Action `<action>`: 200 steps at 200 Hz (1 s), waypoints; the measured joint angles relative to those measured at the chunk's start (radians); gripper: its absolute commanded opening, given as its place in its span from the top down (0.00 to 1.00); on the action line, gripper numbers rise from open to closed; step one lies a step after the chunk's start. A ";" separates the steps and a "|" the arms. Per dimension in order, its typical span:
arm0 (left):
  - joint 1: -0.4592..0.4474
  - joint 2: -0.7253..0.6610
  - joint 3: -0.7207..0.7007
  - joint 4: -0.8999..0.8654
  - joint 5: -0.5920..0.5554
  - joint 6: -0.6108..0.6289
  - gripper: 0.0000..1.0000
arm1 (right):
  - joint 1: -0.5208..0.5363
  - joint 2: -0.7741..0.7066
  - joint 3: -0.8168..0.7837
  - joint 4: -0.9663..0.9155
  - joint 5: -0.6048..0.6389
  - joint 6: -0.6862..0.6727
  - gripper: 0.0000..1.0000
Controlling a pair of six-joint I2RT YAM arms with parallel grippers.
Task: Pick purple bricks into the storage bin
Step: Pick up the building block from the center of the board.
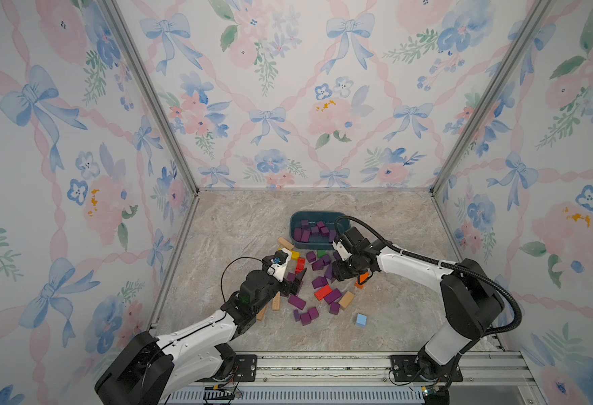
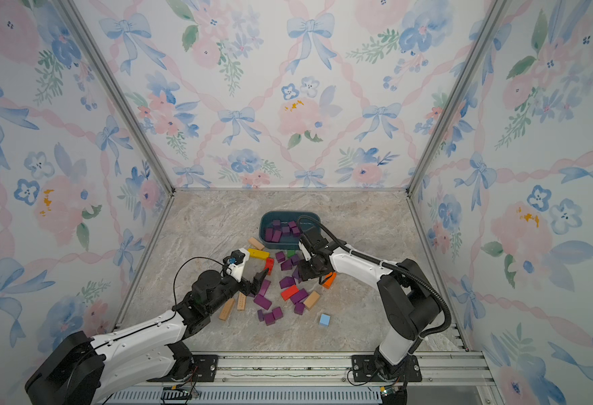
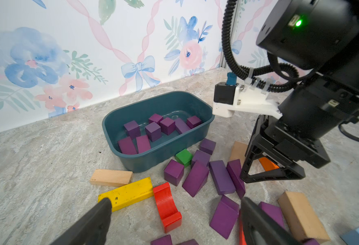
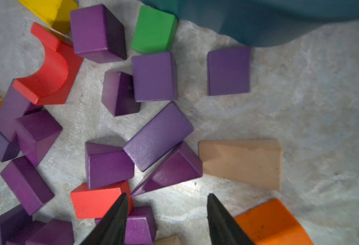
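The right jaws stand part-open and empty, tips low over the counter (image 4: 301, 106), with bare stone showing between them. Just ahead of the tips lies a purple wedge brick (image 4: 170, 169) with a long purple brick (image 4: 158, 135) lying against it. A red block (image 4: 95, 201) and an orange block (image 4: 269, 222) flank the tips. All of this sits near the storage bin (image 3: 153, 156), on its robot-facing side.

The left jaws are wide and empty too, hovering on that same side of the bin over a red arch block (image 3: 168, 207), beside a yellow bar (image 3: 127, 194). Inside the bin I count 8 purple bricks (image 3: 153, 131); more than 12 lie loose outside it.

So this looks like the pick step, with the right arm lining up a grasp. The next move calls for easing forward to straddle 1 purple brick. The jaws should close on flat parallel faces, not the wedge's slope, and keep clear of the red block. Then the brick has to be lifted over the bin's wall and released.
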 measured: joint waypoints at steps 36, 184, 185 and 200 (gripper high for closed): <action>0.000 0.000 -0.003 0.007 -0.003 0.000 0.04 | -0.003 0.021 0.010 0.005 -0.004 0.006 0.44; 0.000 0.016 -0.003 0.014 -0.038 0.000 0.03 | -0.047 0.095 0.041 0.039 -0.027 0.035 0.59; 0.000 0.016 -0.003 0.014 -0.038 0.000 0.03 | -0.047 0.095 0.041 0.039 -0.027 0.035 0.59; 0.000 0.018 -0.003 0.014 -0.042 0.000 0.03 | -0.047 0.095 0.043 0.039 -0.027 0.039 0.61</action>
